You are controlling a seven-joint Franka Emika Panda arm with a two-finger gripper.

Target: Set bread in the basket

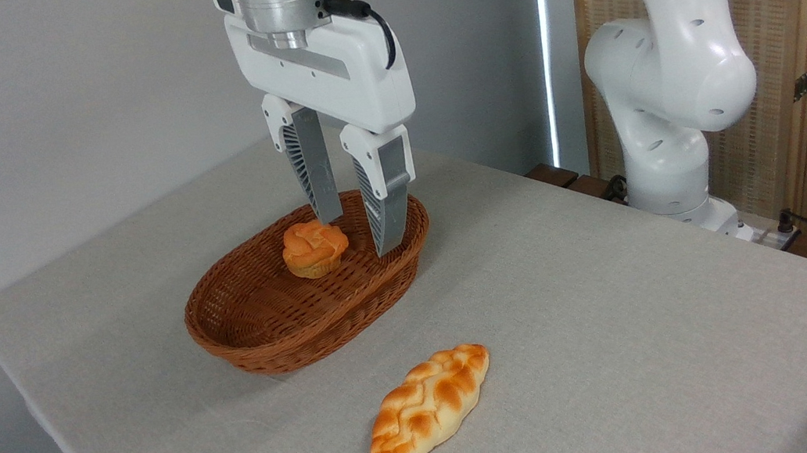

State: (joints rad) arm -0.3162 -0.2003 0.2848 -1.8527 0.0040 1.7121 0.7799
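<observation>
Gripper (359, 234): jaws apart, empty, hanging over the basket (262, 345). Bun (314, 248): inside basket, toward 1 o'clock. Bread (429, 408): flat on table (622, 322), at 5 o'clock from basket, apart from it.

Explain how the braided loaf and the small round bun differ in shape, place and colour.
The braided loaf is long and leaf-shaped with pointed ends; the round bun is short and knotted like a muffin. The loaf lies flat on the table, in front of the basket; the bun stands inside the basket, beside the open gripper. The loaf shows pale cream creases; the bun is a more even orange. Both are untouched by the fingers.
</observation>
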